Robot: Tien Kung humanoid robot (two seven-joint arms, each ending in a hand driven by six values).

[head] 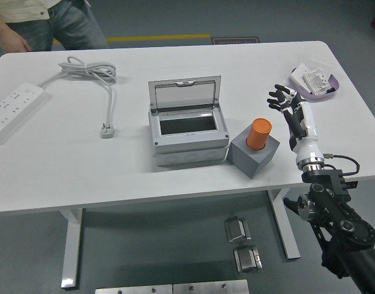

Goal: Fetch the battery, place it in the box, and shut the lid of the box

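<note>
On the white surface (pixel 193 67) the grey box (pixel 187 131) sits lid-up, the orange battery (pixel 258 134) stands in its grey holder (pixel 253 153) beside it, and the right hand (pixel 287 103), fingers spread and empty, could knock the battery over if it approaches off-centre

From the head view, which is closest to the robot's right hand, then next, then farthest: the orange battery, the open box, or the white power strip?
Measured from the right hand:
1. Orange battery, standing in its grey holder just left of the hand.
2. Open box, mid-table, further left.
3. White power strip, at the table's far left edge.
</note>
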